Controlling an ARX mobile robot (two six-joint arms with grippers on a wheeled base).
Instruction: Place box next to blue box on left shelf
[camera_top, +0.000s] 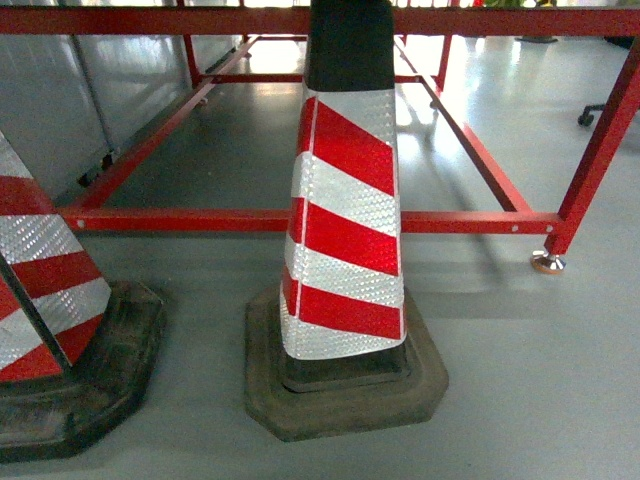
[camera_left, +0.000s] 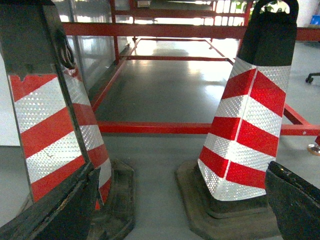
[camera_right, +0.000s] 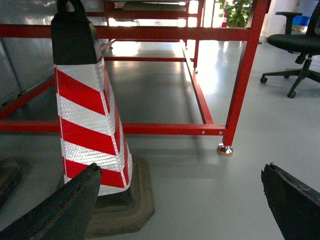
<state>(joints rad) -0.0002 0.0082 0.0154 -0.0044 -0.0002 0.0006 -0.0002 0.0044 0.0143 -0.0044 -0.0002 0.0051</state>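
Low over grey floor, left gripper (camera_left: 180, 200) jaws apart, right gripper (camera_right: 180, 200) likewise

Head view looks down, close on striped cone (camera_top: 345, 220) before red frame (camera_top: 300, 220). Both wrist views sit low, facing forward, sharing that cone (camera_left: 245, 125) (camera_right: 90, 115).

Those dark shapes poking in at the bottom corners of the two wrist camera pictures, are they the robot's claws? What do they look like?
Yes. Each wrist view shows two black fingers. On the left claw, the fingers are broad, matte black wedges with worn, scuffed edges, set wide apart. The right claw has matching fingers, also chipped along the rims. No cables, markings or arm links show, and the head view shows no arm.
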